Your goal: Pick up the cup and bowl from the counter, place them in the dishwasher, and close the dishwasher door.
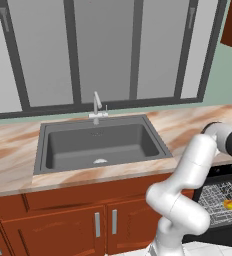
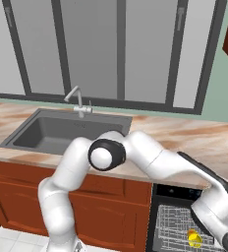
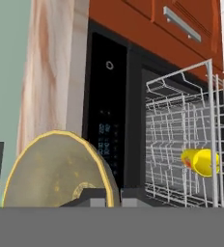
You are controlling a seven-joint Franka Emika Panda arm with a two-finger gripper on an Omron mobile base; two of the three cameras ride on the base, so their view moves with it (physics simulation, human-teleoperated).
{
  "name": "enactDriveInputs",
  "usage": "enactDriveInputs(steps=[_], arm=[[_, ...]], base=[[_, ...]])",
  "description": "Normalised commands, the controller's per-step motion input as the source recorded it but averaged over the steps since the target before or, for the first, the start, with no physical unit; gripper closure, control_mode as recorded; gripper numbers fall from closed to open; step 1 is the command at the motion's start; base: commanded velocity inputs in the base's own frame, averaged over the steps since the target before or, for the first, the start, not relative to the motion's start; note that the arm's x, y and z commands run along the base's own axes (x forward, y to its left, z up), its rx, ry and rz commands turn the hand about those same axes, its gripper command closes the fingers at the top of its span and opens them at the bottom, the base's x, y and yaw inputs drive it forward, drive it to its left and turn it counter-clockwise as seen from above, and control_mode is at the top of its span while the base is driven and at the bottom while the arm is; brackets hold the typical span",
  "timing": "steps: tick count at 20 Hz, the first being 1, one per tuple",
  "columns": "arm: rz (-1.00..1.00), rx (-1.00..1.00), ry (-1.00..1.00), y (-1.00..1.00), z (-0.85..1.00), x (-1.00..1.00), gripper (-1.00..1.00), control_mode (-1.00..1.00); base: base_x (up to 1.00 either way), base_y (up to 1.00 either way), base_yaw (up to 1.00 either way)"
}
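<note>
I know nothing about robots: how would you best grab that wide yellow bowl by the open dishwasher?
By its thin rim, coming at it edge-on so that one finger goes inside and one outside. The bowl is wide and shallow, probably too broad to span, but its wall is thin enough to pinch. The gripper appears shut on the rim in just that way.

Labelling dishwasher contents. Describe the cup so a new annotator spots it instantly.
Start at the marbled counter, go right past the sink to the open black dishwasher under it. Inside is a pale wire rack; the cup lies on its side in it. It is small and bright yellow, unlike the larger, duller yellow-rimmed bowl at the fingers.
</note>
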Motion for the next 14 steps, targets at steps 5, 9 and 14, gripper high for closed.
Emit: enactDriveInputs(steps=[5, 9, 14], arm=[[0.00, -0.07, 0.00, 0.03, -0.53, -0.21, 1.00, -1.00], [0.00, -0.04, 0.03, 0.00, -0.61, -0.08, 1.00, -1.00], [0.00, -0.01, 0.04, 0.00, -0.48, 0.00, 1.00, -1.00]], base=[[0.00, 0.00, 0.00], [0.00, 0.00, 0.00], [0.00, 0.00, 0.00]])
